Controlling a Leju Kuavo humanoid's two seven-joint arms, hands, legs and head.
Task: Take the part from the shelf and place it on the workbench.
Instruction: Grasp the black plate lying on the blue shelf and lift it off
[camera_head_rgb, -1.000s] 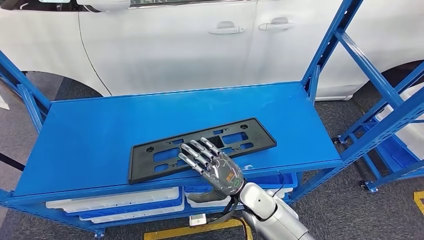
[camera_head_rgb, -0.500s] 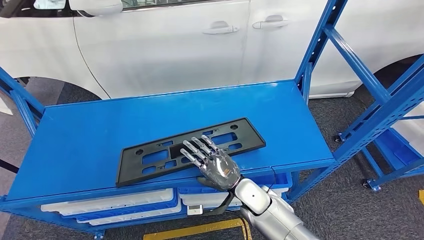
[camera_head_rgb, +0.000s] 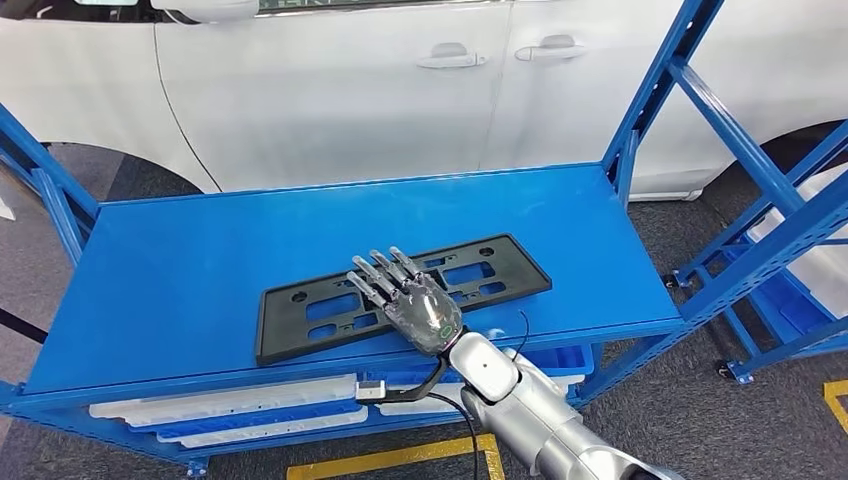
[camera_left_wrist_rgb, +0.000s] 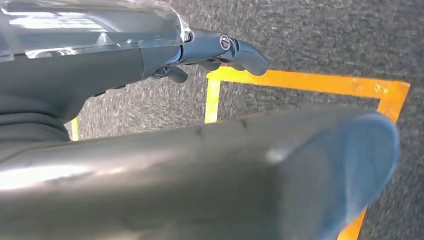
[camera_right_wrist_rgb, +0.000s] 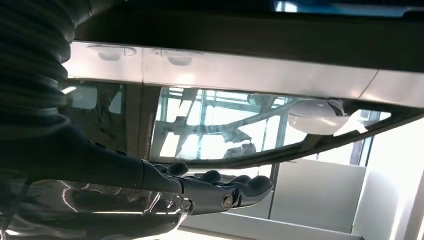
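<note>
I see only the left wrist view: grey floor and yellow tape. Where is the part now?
Observer: The black frame lies flat on the blue shelf top, near the front edge.
Operator: Is the right hand at it?
Observer: Yes. The right hand lies over the frame's front edge, with its fingers stretched across the top.
Operator: Does it grip the frame already?
Observer: I cannot tell; the thumb is hidden under the hand.
</note>
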